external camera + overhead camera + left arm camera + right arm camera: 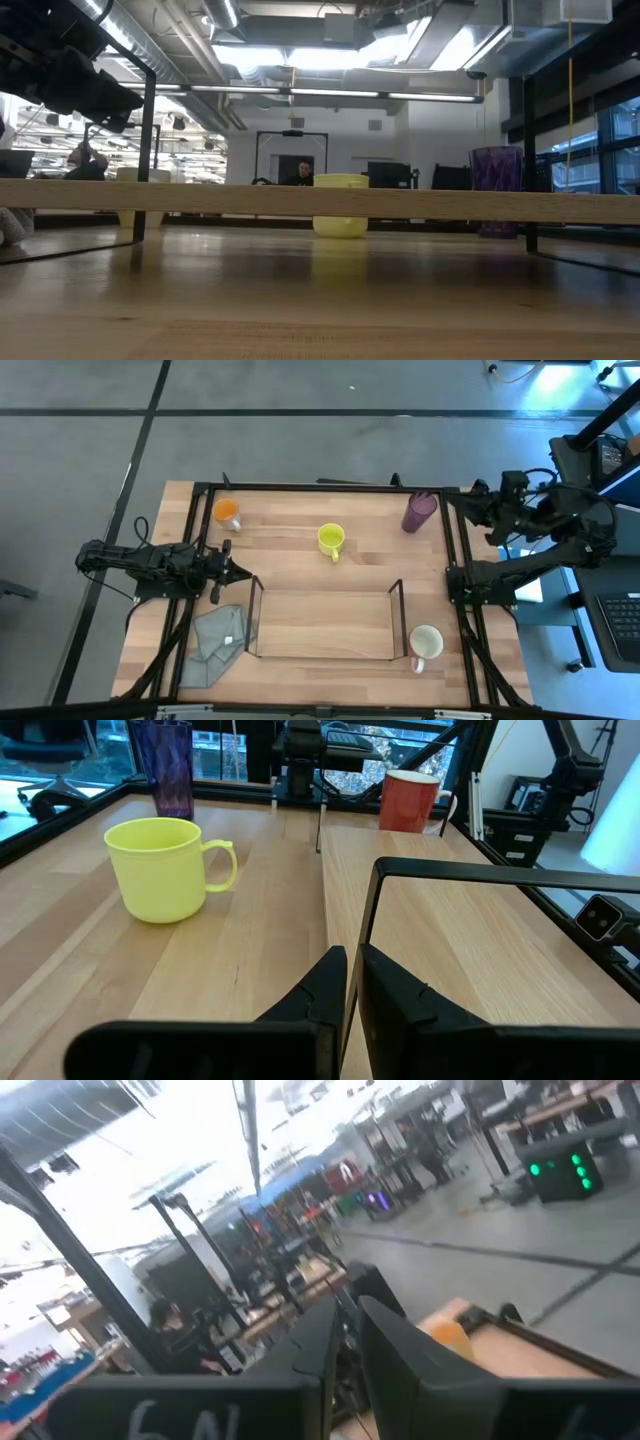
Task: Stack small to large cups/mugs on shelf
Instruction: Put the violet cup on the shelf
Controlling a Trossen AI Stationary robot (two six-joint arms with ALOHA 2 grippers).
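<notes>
Left gripper (243,573), jaws shut and empty beside the shelf (255,615), risks clipping its frame reaching for cups; right gripper (345,1342), slightly open, waits off-surface.

Four cups total on the tabletop (300,560): one orange cup (227,512), one yellow mug (331,540), one purple tumbler (418,511), one red mug (426,643). One wire-framed shelf (322,655). One grey cloth (215,643). Two dark arms, one claw each: left claw (243,572), right claw (474,489). Background: at least two people, count unclear.
</notes>
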